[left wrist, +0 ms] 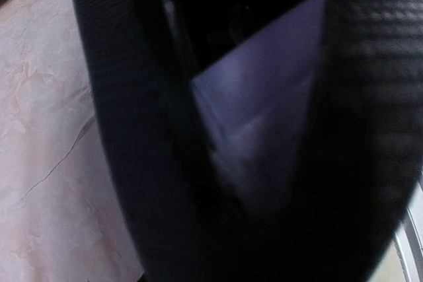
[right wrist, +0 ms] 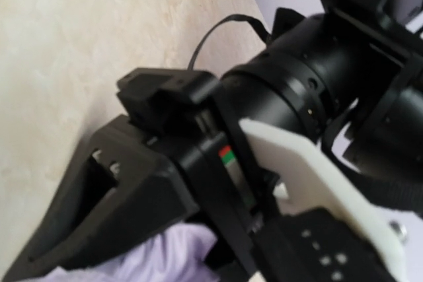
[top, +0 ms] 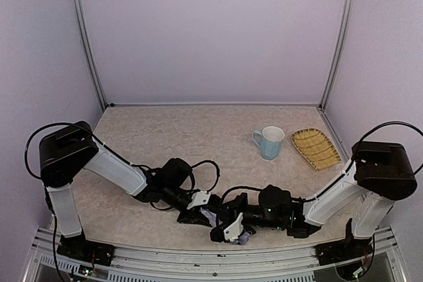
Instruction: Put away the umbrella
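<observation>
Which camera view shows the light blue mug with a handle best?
The top external view: the light blue mug stands whole and upright beside the yellow woven tray. Neither wrist view shows the mug.

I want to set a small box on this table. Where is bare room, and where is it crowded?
Bare table lies along the back wall, left of the mug, and in the middle, on the near side of the mug. Crowded: the near edge, where left gripper and right gripper meet at the umbrella; the tray sits right of the mug.
</observation>
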{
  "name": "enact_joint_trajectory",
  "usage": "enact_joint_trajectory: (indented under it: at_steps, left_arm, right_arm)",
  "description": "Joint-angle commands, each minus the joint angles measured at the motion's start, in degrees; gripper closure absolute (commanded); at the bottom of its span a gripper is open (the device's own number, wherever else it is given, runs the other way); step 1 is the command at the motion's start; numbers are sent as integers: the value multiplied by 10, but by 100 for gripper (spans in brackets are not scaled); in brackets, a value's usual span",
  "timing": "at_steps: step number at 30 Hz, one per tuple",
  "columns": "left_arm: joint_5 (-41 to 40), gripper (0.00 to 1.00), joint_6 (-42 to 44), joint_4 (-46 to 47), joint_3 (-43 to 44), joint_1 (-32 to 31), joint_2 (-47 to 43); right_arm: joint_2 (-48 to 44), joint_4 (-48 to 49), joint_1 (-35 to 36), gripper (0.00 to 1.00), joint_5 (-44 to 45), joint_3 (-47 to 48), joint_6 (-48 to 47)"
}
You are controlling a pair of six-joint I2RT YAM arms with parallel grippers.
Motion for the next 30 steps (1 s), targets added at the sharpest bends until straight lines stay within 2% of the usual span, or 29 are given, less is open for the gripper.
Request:
enact_joint_trajectory:
  at_steps: [1, 7, 13, 17, 21, 30]
  left_arm:
    - [-43, 100, -114, 17, 43, 46, 16]
    - [-70, 100, -104, -7, 43, 40, 21]
    - [-75, 100, -89, -26, 48, 39, 20]
    - [-82, 100, -84, -35, 47, 39, 17]
    - [-97, 100, -79, -51, 51, 39, 17]
    - [-105, 100, -69, -71, 52, 39, 11]
  right_arm:
    - [24, -90, 54, 95, -60, -7, -31]
    - [64, -48, 54, 93, -5, -21, -44]
    - [49, -133, 57, 85, -4, -14, -69]
    - [35, -163, 58, 84, 41, -19, -97]
    - [20, -205, 63, 77, 63, -23, -118]
    - [12, -245, 69, 70, 79, -17, -114]
